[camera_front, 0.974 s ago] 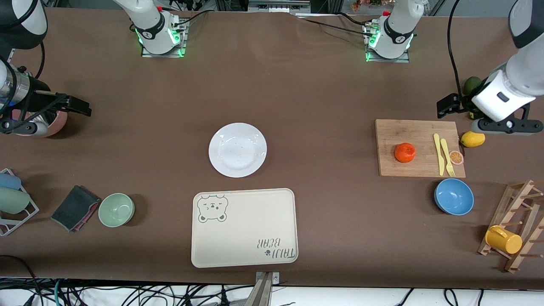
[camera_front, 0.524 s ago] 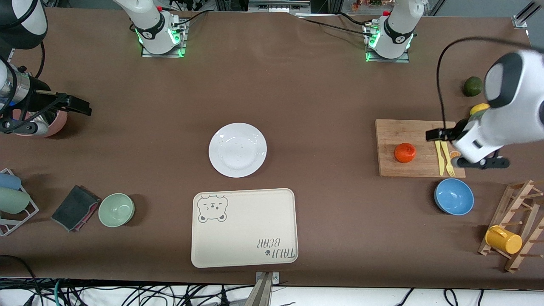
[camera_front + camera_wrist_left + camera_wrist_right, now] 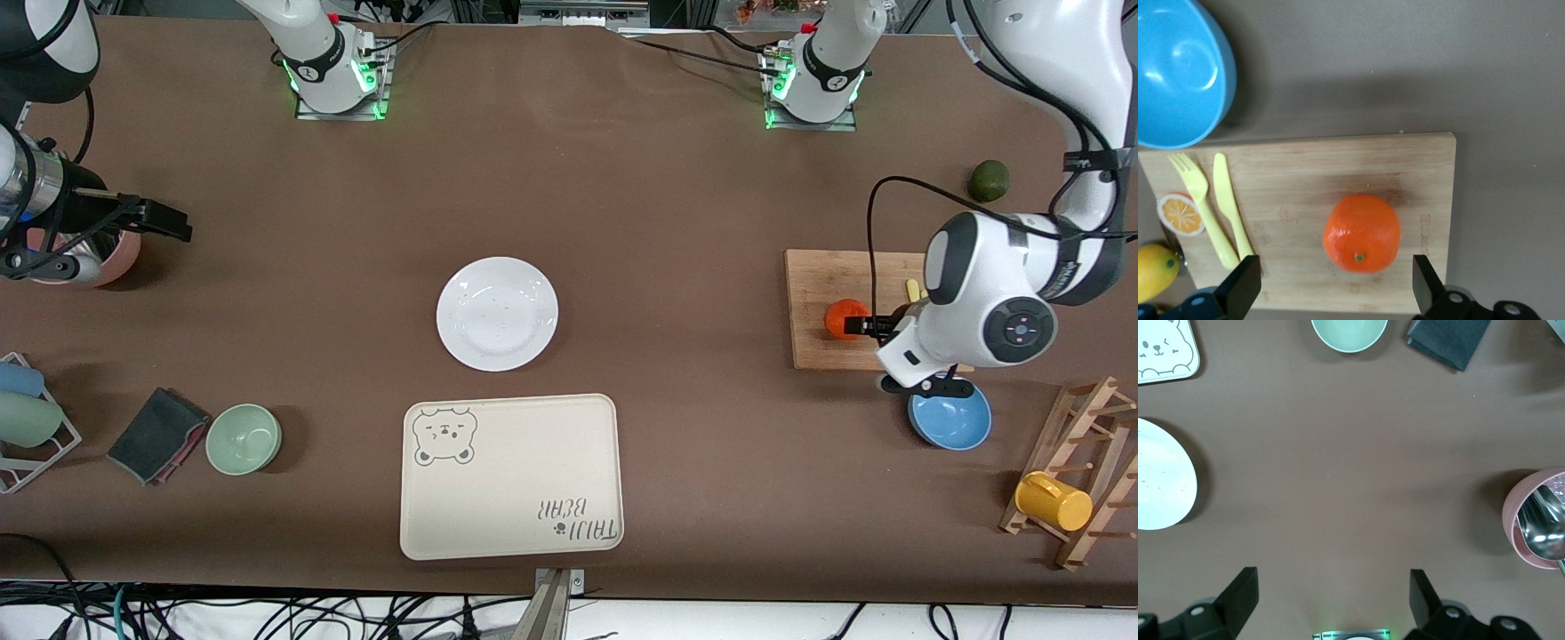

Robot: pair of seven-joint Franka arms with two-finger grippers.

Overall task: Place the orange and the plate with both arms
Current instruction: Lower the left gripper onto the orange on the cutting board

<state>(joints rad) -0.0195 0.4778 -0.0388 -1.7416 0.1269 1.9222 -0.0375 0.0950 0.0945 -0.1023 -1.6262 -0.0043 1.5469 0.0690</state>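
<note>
left claw (image 3: 1331, 293) open over orange (image 3: 1361, 233); right claw (image 3: 1331, 603) waits, open.

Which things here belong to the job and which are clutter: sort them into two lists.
Job: orange on the board, plate, left gripper over the orange with open jaws, right gripper waiting.

Clutter: board, blue bowl, green bowl, bear tray, cloth.

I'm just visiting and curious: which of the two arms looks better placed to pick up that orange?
The left. Its left gripper hangs open over the cutting board, jaws either side of the orange. The right gripper waits open at the right arm's end of the table.
</note>
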